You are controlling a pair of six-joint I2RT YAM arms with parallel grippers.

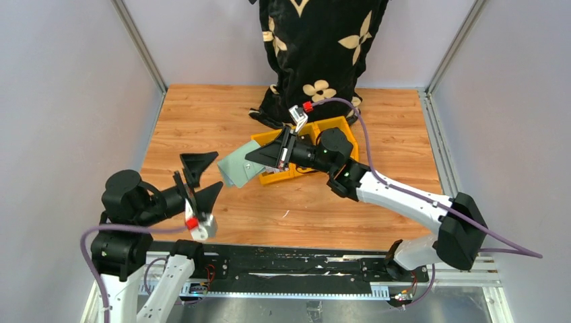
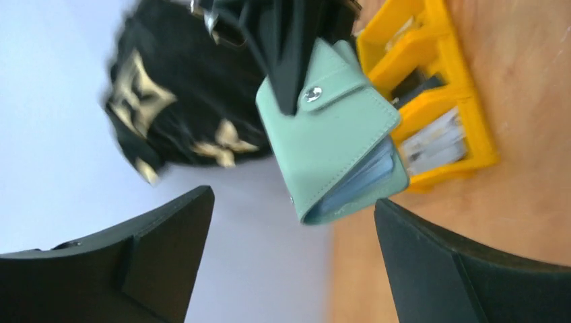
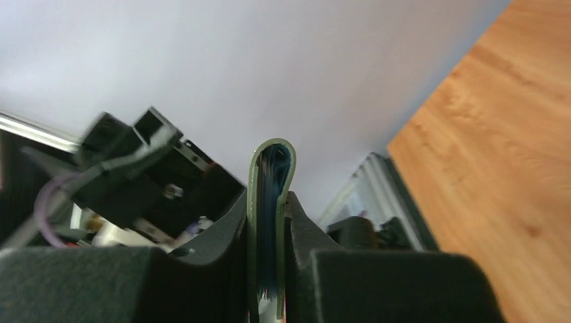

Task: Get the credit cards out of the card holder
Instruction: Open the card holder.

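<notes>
The right pincer (image 1: 268, 156), at centre frame, is clamped on the holder (image 1: 237, 169), just left of the yellow bin (image 1: 340, 126). The left pincer (image 1: 202, 179), at lower left, stands wide apart near the holder without touching it. Cards (image 2: 374, 176) show edge-on inside.

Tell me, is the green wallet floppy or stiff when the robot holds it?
Probably fairly stiff: the card holder sticks out from the right gripper without drooping. Likely light, since one pinch holds it up. Its smooth cover might slip.
</notes>
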